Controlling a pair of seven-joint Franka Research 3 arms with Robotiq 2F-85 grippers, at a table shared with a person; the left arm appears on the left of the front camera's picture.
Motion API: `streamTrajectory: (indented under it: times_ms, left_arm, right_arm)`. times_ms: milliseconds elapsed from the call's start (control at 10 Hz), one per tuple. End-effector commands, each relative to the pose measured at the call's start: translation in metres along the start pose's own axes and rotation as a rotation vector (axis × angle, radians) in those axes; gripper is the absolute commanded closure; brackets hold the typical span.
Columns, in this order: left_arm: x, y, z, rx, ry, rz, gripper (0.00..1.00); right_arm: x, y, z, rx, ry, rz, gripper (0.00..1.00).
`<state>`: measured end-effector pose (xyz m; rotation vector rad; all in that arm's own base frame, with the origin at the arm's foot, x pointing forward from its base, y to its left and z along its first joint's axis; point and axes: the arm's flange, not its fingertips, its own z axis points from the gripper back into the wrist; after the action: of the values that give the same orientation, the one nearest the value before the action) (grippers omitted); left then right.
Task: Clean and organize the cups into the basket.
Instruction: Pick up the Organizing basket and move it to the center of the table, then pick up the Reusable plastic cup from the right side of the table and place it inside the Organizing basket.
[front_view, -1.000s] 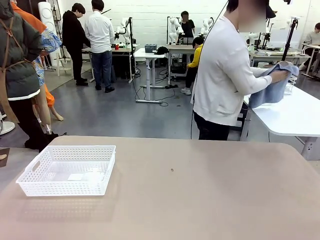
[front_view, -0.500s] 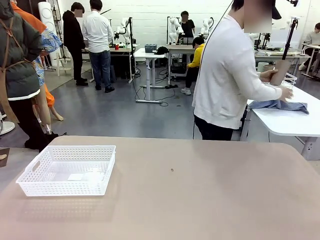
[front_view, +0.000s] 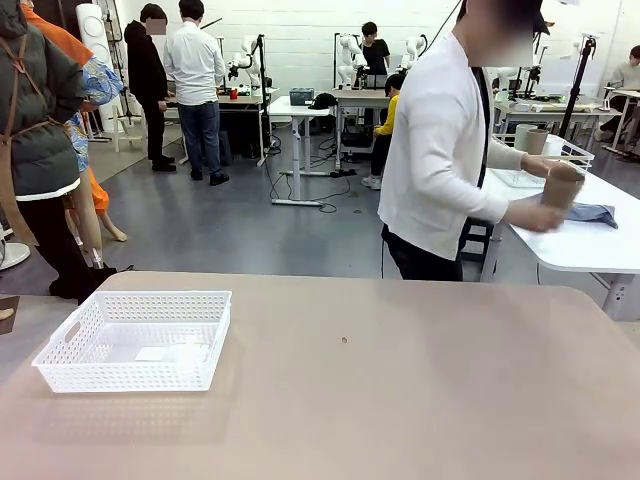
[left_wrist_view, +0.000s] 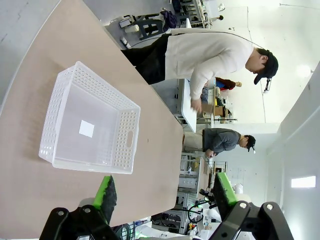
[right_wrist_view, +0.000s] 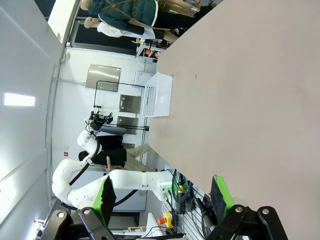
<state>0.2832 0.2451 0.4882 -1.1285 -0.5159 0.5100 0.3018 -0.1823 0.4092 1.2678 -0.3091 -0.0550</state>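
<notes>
The room is being lit brightly and evenly from overhead. A soft shadow is being cast on the table (front_view: 400, 400) beside the basket (front_view: 130, 375), ahead of the left gripper (left_wrist_view: 165, 189). Far beyond it, a person's hand (front_view: 545, 215) and a brown cup (front_view: 562, 186) are being smeared by motion blur. Around the right gripper (right_wrist_view: 162, 192), straight edges are being bent by the wide lens, and a bright panel (right_wrist_view: 20, 99) is being blown out.

The basket (front_view: 125, 376) is lattice plastic, the table (front_view: 420, 400) smooth matt, the cup (front_view: 563, 186) matt.

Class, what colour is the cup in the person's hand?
The cup is tan-brown, clearest in the front view.
</notes>
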Motion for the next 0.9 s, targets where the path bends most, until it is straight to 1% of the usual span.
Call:
streamTrajectory:
  times_ms: [0, 800]
  left_arm:
    - [0.0, 0.0, 0.0007, -0.01, 0.0, -0.003, 0.0]
    - [0.0, 0.0, 0.0007, -0.01, 0.0, -0.003, 0.0]
  right_arm:
    - [0.0008, 0.0004, -0.0001, 0.002, 0.001, 0.002, 0.0]
    - [0.0008, 0.0004, -0.0001, 0.002, 0.001, 0.002, 0.0]
